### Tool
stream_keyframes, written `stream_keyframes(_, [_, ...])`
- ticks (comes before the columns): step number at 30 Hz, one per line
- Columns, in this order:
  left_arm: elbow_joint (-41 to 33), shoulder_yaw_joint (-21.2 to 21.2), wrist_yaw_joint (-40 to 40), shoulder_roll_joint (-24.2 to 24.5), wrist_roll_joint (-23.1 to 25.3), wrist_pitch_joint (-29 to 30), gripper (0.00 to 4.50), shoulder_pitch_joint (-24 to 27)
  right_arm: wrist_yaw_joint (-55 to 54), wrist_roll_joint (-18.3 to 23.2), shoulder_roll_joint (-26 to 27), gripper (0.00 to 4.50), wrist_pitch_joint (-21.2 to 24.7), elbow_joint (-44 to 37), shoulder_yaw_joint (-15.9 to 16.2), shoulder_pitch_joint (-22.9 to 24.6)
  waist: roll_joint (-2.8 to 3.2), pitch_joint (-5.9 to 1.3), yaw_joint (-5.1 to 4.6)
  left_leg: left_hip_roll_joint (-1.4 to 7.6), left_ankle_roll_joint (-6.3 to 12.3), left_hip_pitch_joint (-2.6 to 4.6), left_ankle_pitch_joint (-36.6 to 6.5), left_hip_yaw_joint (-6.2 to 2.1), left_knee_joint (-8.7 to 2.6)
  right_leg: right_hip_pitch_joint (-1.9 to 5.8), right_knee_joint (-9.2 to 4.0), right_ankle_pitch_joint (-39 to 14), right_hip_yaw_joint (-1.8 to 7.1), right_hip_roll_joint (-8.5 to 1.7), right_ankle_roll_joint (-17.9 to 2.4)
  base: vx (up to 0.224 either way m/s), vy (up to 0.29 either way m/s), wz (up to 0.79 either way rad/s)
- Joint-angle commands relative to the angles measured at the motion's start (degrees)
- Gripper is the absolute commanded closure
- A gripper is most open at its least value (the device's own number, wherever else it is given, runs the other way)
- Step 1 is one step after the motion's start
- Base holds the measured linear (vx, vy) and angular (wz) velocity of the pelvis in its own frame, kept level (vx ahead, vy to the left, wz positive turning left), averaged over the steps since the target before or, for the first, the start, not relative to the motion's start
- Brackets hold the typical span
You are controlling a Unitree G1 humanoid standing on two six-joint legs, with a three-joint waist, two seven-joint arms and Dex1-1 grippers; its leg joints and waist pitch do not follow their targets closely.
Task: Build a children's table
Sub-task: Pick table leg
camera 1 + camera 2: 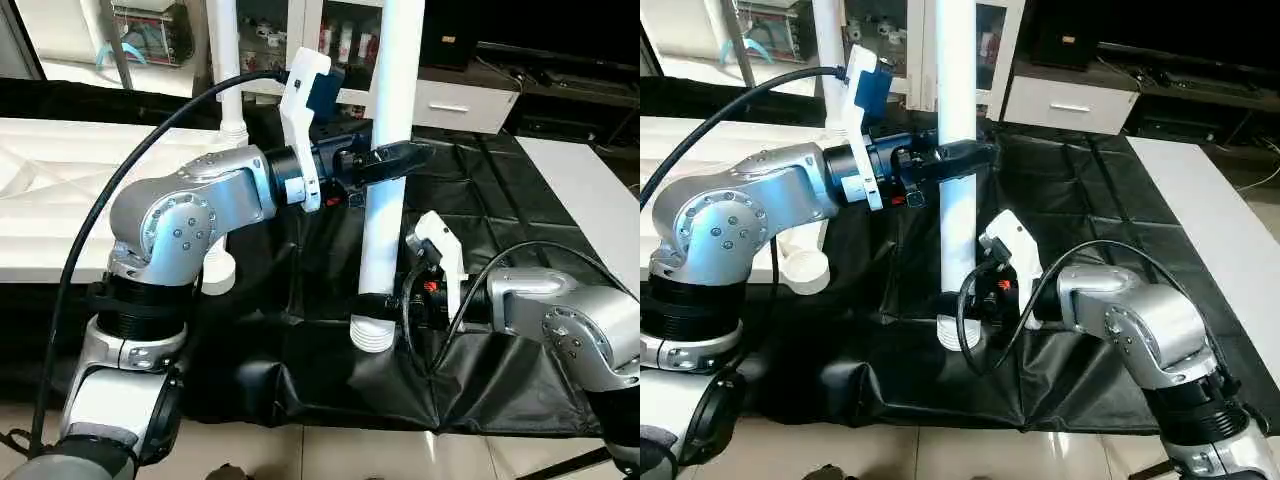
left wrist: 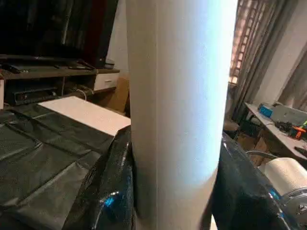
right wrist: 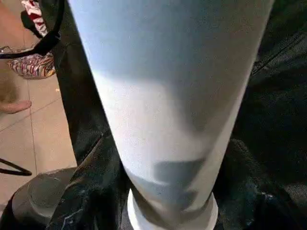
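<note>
Left eye view: a white tube leg is held upright above the table top, which is draped with black sheeting. The left end effector is clamped on the leg about halfway up, black fingers on either side. The right end effector is set low beside the leg, just above its ribbed lower end; whether it is pinching cannot be told here. A second leg is stood upright further back, and a socket is seen below the left forearm. A white worktop is seen on the left.

Right eye view: same layout; a white cabinet is seen behind.

Left wrist view: the leg is held between the two black fingers, both touching it.

Right wrist view: the leg and its wider end are seen close up, dark fingers on both sides near its base; contact cannot be told. Tiled floor is seen beyond.
</note>
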Motion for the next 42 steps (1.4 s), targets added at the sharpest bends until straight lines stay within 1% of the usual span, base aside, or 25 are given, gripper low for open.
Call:
stream_keyframes(1, [-2.5, -1.0, -1.6, -0.3, -0.7, 0.3, 2.78, -1.1, -0.3, -0.9, -0.4, 2.52, -0.3, 0.5, -0.3, 0.4, -0.13, -3.67, 0.21, 2.98, -1.9, 0.15, -6.5, -1.04, -4.5, 2.91, -4.46, -16.3, 2.75, -4.75, -8.3, 0.0, 0.0, 0.0])
stream_keyframes(7, [-2.2, 0.0, -0.3, -0.5, -1.0, 1.1, 2.78, -1.1, 0.0, -1.4, -0.1, 2.52, -1.2, 0.3, -0.7, 0.5, -0.13, -3.65, 0.25, 2.97, -1.75, 0.14, -6.2, -1.02, -4.49, 2.88, -4.44, -16.4, 2.75, -4.77, -8.4, 0.0, 0.0, 0.0])
stream_keyframes(9, [-2.1, 1.1, 1.0, -0.5, -1.2, 1.9, 2.22, -1.2, -0.3, -1.4, 0.1, 2.53, -1.5, 0.4, -1.1, 0.4, -0.22, -3.64, 0.23, 2.95, -1.84, 0.1, -6.3, -1.05, -4.48, 2.92, -4.43, -16.5, 2.73, -4.78, -8.3, 0.0, 0.0, 0.0])
stream_keyframes(11, [-2.1, 0.9, 0.9, 0.9, -0.7, 2.7, 2.06, -0.8, -1.3, -1.2, 1.2, 2.54, -2.7, 1.2, -2.8, 0.0, -0.21, -3.65, 0.29, 2.92, -1.74, 0.1, -6.2, -1.05, -4.49, 2.84, -4.42, -16.8, 2.73, -4.81, -8.2, 0.0, 0.0, 0.0])
stream_keyframes(12, [-2.5, 1.8, 0.8, 1.6, -1.3, 3.3, 2.04, 0.0, -3.4, 0.3, 3.5, 2.54, -3.8, 2.4, -6.4, -1.0, -0.06, -3.7, 0.22, 2.92, -1.97, 0.11, -6.1, -1.06, -4.52, 2.78, -4.39, -16.6, 2.73, -4.86, -8.3, 0.0, 0.0, 0.0])
stream_keyframes(14, [-2.9, 2.5, 0.6, 2.0, -2.2, 4.1, 1.75, 0.5, -4.4, 1.3, 4.5, 2.55, -4.2, 3.1, -8.7, -2.0, -0.04, -3.79, 0.16, 2.85, -2.15, 0.23, -6.3, -1.01, -4.47, 2.66, -4.26, -16.4, 2.65, -4.8, -8.8, 0.0, 0.0, 0.0])
stream_keyframes(16, [-2.9, 2.6, 0.4, 2.2, -2.4, 4.3, 1.61, 0.6, -4.5, 1.5, 4.6, 2.56, -4.3, 3.2, -9.1, -2.2, -0.04, -3.82, 0.26, 2.85, -2.25, 0.2, -5.7, -0.95, -4.45, 2.71, -4.14, -15.3, 2.64, -4.65, -9.0, 0.0, 0.0, 0.0])
stream_keyframes(17, [-2.8, 3.2, 0.7, 2.3, -2.7, 4.8, 1.55, 1.0, -5.1, 2.1, 5.1, 2.57, -4.6, 3.5, -10.6, -2.7, 0.47, -3.85, 0.36, 2.88, -2.2, 0.3, -4.8, -0.91, -4.46, 2.65, -3.83, -12.5, 2.64, -4.49, -9.7, 0.0, 0.0, 0.0])
stream_keyframes(21, [-2.9, 3.3, 0.8, 2.3, -2.9, 5.3, 1.3, 1.4, -5.9, 2.5, 5.8, 2.58, -4.9, 3.5, -12.0, -3.1, 0.25, -3.95, 0.57, 2.81, -1.94, 0.16, -4.2, -0.85, -4.44, 2.96, -3.73, -10.4, 2.6, -4.53, -10.2, 0.0, 0.0, 0.0])
stream_keyframes(22, [-3.2, 3.2, 0.5, 2.4, -2.7, 5.1, 1.17, 1.7, -6.3, 2.4, 6.0, 2.58, -5.2, 3.6, -12.3, -3.2, 0.63, -3.93, 0.62, 2.82, -1.99, 0.14, -4.3, -0.9, -4.49, 2.98, -3.71, -10.1, 2.62, -4.56, -10.4, 0.0, 0.0, 0.0])
stream_keyframes(25, [-3.9, 2.8, 0.2, 2.8, -1.8, 3.9, 0.9, 2.1, -6.9, 2.1, 6.2, 2.59, -5.7, 3.8, -12.9, -3.4, 0.48, -3.85, 0.66, 2.89, -2.28, 0.19, -5.2, -0.91, -4.58, 3.0, -3.87, -11.1, 2.63, -4.65, -10.3, 0.0, 0.0, 0.0])
stream_keyframes(26, [-5.0, 3.0, 3.3, 3.6, 3.3, -1.2, 0.81, 4.4, -11.8, -2.6, 6.2, 2.59, -8.8, 5.4, -13.7, -3.1, 1.04, -3.77, 0.65, 2.94, -2.81, 0.14, -5.9, -1.02, -4.69, 2.95, -3.97, -12.1, 2.64, -4.65, -9.7, 0.0, 0.0, 0.0])
stream_keyframes(28, [-5.0, 3.0, 3.3, 3.6, 3.3, -1.2, 0.81, 4.4, -11.8, -2.6, 6.2, 2.59, -8.8, 5.4, -13.7, -3.1, 0.75, -3.81, 0.44, 2.84, -3.29, 0.21, -6.3, -0.93, -4.7, 2.92, -4.13, -12.5, 2.64, -4.49, -9.0, 0.0, 0.0, 0.0])
stream_keyframes(29, [-7.1, 2.7, 9.3, 4.9, 10.9, -7.0, 0.81, 9.1, -18.2, -8.9, 6.0, 2.59, -12.2, 6.8, -13.8, -1.6, 0.95, -3.83, 0.55, 3.1, -3.58, 0.16, -6.0, -1.14, -4.83, 2.92, -4.17, -12.5, 2.63, -4.65, -8.7, 0.0, 0.0, 0.0])
stream_keyframes(30, [-7.3, 2.6, 9.6, 5.0, 11.3, -7.3, 0.81, 9.3, -18.5, -9.2, 6.0, 2.59, -12.4, 6.9, -13.8, -1.5, 0.78, -3.72, 0.3, 2.85, -4.24, 0.13, -7.1, -0.98, -4.85, 2.97, -4.37, -14.5, 2.65, -4.46, -7.2, 0.0, 0.0, 0.0])
stream_keyframes(31, [-8.4, 3.3, 14.0, 5.1, 15.0, -9.3, 0.81, 12.5, -21.0, -11.2, 6.6, 2.59, -14.2, 6.5, -14.2, -0.2, 0.78, -3.72, 0.3, 2.85, -4.24, 0.13, -7.1, -0.98, -4.85, 2.97, -4.37, -14.5, 2.65, -4.46, -7.2, 0.0, 0.0, 0.0])
stream_keyframes(33, [-8.4, 3.3, 14.0, 5.1, 15.0, -9.3, 0.81, 12.5, -21.0, -11.2, 6.6, 2.59, -14.2, 6.5, -14.2, -0.2, 1.01, -3.97, 0.1, 2.82, -4.0, 0.26, -7.3, -1.07, -4.83, 2.91, -4.23, -13.7, 2.6, -4.29, -6.5, 0.0, 0.0, 0.0])
stream_keyframes(34, [-10.5, 3.1, 21.1, 5.8, 23.7, -16.2, 0.81, 21.5, -26.1, -16.2, 8.4, 2.59, -19.7, 3.8, -13.7, 3.3, 1.32, -4.05, 0.13, 2.96, -3.59, 0.2, -6.5, -1.23, -4.85, 2.82, -4.09, -11.5, 2.53, -4.26, -6.9, 0.0, 0.0, 0.0])
stream_keyframes(35, [-11.1, 2.7, 22.7, 6.2, 26.6, -19.0, 0.81, 24.9, -27.5, -18.2, 8.8, 2.59, -22.0, 2.6, -13.0, 4.6, 1.2, -3.94, -0.01, 3.39, -3.46, -0.23, -6.1, -1.39, -4.98, 2.92, -4.14, -10.1, 2.53, -4.52, -6.9, 0.0, 0.0, 0.0])
stream_keyframes(36, [-11.2, 1.6, 24.3, 6.8, 29.7, -22.0, 0.81, 28.4, -29.4, -19.3, 10.0, 2.59, -23.2, 1.2, -12.8, 6.2, 0.79, -3.89, -0.29, 3.11, -3.19, -0.59, -6.0, -1.29, -5.08, 3.26, -4.04, -10.1, 2.45, -4.38, -6.0, 0.0, 0.0, 0.0])
stream_keyframes(37, [-11.2, 1.5, 24.3, 6.8, 29.8, -22.1, 0.81, 28.5, -29.5, -19.4, 10.0, 2.59, -23.3, 1.1, -12.8, 6.3, 1.04, -4.0, -0.16, 2.85, -2.39, -0.56, -5.8, -1.11, -4.94, 3.2, -4.28, -10.5, 2.68, -4.53, -5.6, 0.0, 0.0, 0.0])
stream_keyframes(39, [-10.7, 0.8, 26.2, 6.5, 32.7, -25.9, 0.81, 32.4, -31.3, -19.0, 12.5, 2.59, -24.0, -0.6, -13.0, 8.5, 1.11, -4.31, 0.24, 2.13, 2.01, -0.43, -5.3, -0.31, -4.21, 3.33, -4.75, -12.2, 4.05, -6.09, -7.3, 0.0, 0.0, 0.0])
stream_keyframes(40, [-10.5, 0.7, 26.6, 6.2, 33.1, -26.7, 0.81, 33.1, -31.5, -18.8, 13.1, 2.59, -24.1, -0.9, -13.1, 9.0, 0.71, -4.02, 0.89, 1.98, 4.81, -0.96, -5.1, -0.32, -3.58, 3.77, -5.7, -13.4, 5.09, -7.78, -8.6, 0.0, 0.0, 0.0])
stream_keyframes(41, [-10.5, 0.7, 26.6, 6.2, 33.1, -26.7, 0.81, 33.1, -31.5, -18.8, 13.1, 2.59, -24.1, -0.9, -13.1, 9.0, 0.65, -3.87, 1.23, 2.03, 5.85, -1.3, -5.4, -0.64, -2.76, 4.1, -6.42, -15.2, 5.97, -9.35, -9.1, 0.0, 0.0, 0.0])
stream_keyframes(42, [-10.1, 0.8, 27.2, 5.7, 33.7, -27.9, 0.81, 33.9, -31.5, -18.0, 14.1, 2.59, -24.1, -1.3, -13.2, 9.6, 0.64, -3.82, 2.37, 2.6, 6.93, -1.76, -5.5, -1.98, -0.3, 4.82, -7.92, -20.7, 8.16, -13.21, -10.2, 0.0, 0.0, 0.0])
